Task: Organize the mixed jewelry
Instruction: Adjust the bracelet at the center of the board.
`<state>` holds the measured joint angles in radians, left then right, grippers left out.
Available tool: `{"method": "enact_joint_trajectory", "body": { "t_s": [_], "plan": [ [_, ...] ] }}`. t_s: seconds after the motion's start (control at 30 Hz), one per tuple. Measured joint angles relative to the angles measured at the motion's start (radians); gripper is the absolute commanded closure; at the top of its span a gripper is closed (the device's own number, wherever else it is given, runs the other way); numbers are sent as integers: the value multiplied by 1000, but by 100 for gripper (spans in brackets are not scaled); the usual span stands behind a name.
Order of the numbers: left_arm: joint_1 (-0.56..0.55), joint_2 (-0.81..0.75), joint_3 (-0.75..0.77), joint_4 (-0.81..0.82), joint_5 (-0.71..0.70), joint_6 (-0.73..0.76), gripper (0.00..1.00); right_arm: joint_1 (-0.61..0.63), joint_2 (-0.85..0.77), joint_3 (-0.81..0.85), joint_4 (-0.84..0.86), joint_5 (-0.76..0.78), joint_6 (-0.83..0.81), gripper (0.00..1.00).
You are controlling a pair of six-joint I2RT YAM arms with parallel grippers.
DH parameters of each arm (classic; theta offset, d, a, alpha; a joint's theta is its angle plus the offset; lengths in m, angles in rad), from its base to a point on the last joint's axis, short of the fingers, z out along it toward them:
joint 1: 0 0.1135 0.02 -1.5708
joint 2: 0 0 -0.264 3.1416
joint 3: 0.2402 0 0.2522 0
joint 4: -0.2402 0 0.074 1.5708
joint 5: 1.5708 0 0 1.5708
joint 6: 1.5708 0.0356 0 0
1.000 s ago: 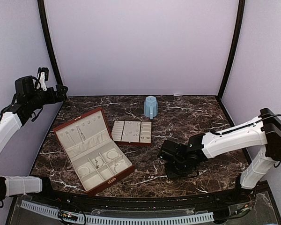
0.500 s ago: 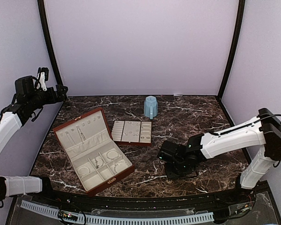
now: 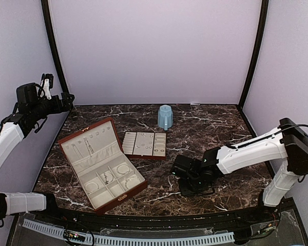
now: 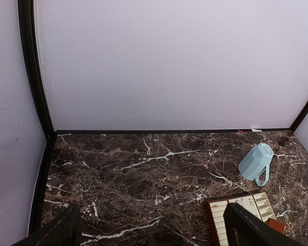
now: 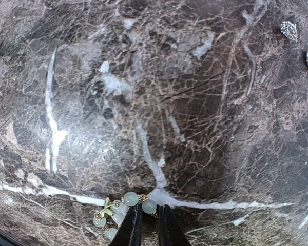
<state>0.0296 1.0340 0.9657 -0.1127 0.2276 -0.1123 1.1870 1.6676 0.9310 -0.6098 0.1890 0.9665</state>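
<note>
A small piece of the mixed jewelry, a cluster of pale green beads on gold links [image 5: 117, 209], lies on the dark marble. My right gripper [image 5: 149, 210] stands low over the table, its black fingertips [image 5: 131, 225] drawn together with one bead and a link caught at the tips. In the top view the right gripper [image 3: 185, 180] sits near the table's front centre. Two tiny silver pieces [image 5: 288, 29] lie further off on the marble. My left gripper [image 4: 151, 231] hangs open and empty, high at the far left [image 3: 61, 102].
An open reddish-brown box with cream lining [image 3: 72, 137] lies at the left front, small silver pieces in its compartments. A cream slotted tray [image 3: 129, 143] sits beside it. A light blue mug [image 3: 165, 117] stands at the back centre, also seen from the left wrist [image 4: 255, 163].
The right gripper's fingers have drawn closer together around the beaded piece, and the right arm has shifted slightly left. The left arm has not moved.
</note>
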Motion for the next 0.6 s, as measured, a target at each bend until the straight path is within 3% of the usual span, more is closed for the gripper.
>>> {"method": "enact_joint_trajectory", "body": {
  "t_s": [0.6],
  "plan": [
    [0, 0, 0, 0, -1, 0, 1, -8, 48, 51, 8, 35, -65, 84]
  ]
}}
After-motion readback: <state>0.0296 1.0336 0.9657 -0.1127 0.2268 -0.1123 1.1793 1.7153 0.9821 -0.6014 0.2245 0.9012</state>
